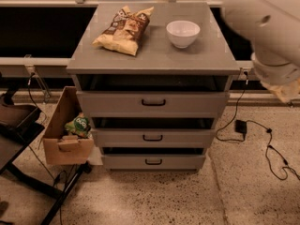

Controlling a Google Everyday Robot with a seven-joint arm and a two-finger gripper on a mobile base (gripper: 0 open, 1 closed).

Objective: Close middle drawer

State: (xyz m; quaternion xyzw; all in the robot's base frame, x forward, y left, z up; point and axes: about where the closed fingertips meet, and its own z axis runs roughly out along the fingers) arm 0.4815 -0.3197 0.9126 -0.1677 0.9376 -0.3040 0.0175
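Note:
The middle drawer point(153, 137) is the second of three grey drawers in the cabinet, with a low flat front and a small black bar handle. It stands out a little from the cabinet, with a dark gap above its front. The taller top drawer point(153, 103) also stands out, and the lowest drawer point(153, 161) sits below. My white arm point(269, 27) shows, at the upper right beside the cabinet top. My gripper is mostly out of view.
A chip bag point(124, 23) and a white bowl point(183, 33) lie on the cabinet top point(154, 60). A cardboard box point(65, 139) holding a green packet point(78, 124) stands at the cabinet's left. A black stand point(18, 125) is at far left. A cable and adapter point(241, 125) lie on the floor at right.

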